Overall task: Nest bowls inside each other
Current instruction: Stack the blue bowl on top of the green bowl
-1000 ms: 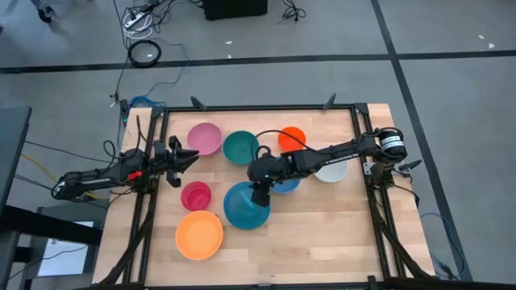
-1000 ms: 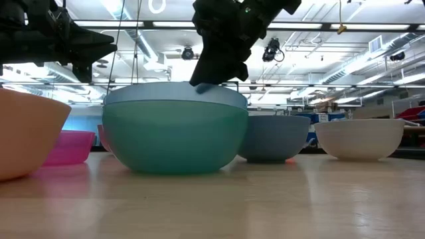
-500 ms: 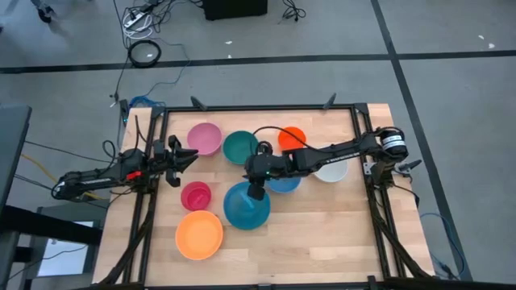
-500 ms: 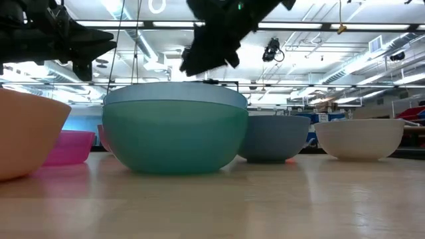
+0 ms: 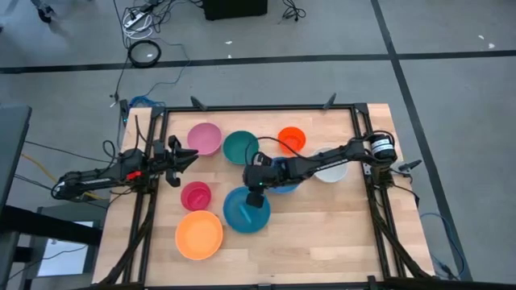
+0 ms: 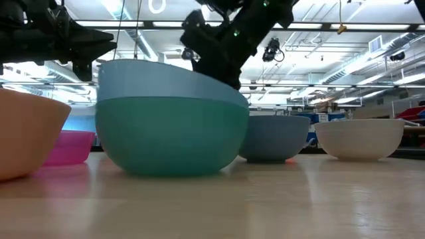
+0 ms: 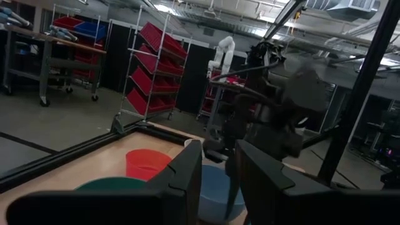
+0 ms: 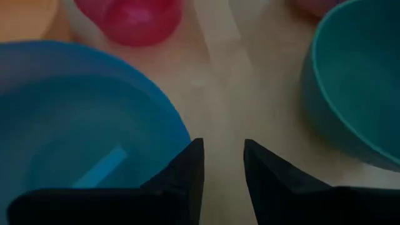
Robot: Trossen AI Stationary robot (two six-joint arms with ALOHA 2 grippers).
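A light-blue bowl (image 5: 242,211) sits inside a teal bowl (image 6: 166,136) at the table's middle, tipped in it, its rim high on one side (image 6: 106,66). My right gripper (image 5: 256,198) hangs over this bowl's far rim. Its fingers stand a little apart and bare table shows between them (image 8: 222,159). Around lie an orange bowl (image 5: 199,234), a small red bowl (image 5: 196,195), a pink bowl (image 5: 205,138), a green bowl (image 5: 239,147), a small orange bowl (image 5: 292,138), a blue bowl (image 5: 284,184) and a white bowl (image 5: 332,169). My left gripper (image 5: 185,157) waits open at the left edge. My right gripper comes slanting down from the far right. One finger (image 8: 184,175) lies over the light-blue bowl's far rim (image 8: 180,128) and the other stands outside it over the table. The finger hides the spot of contact. The bowl's rim is low under the finger (image 6: 229,89).
The blue bowl lies under my right arm, just behind the tipped bowl. The green bowl (image 8: 356,81) stands close on the far side. Bare wood (image 5: 322,234) stretches along the near right of the table. A black frame (image 5: 371,201) edges the table.
My right gripper rose a little off the nested bowls, then came down on the light-blue bowl's far rim. That bowl has tipped inside the teal bowl: the side under the gripper is low and the opposite side has risen. The teal bowl stays on the table.
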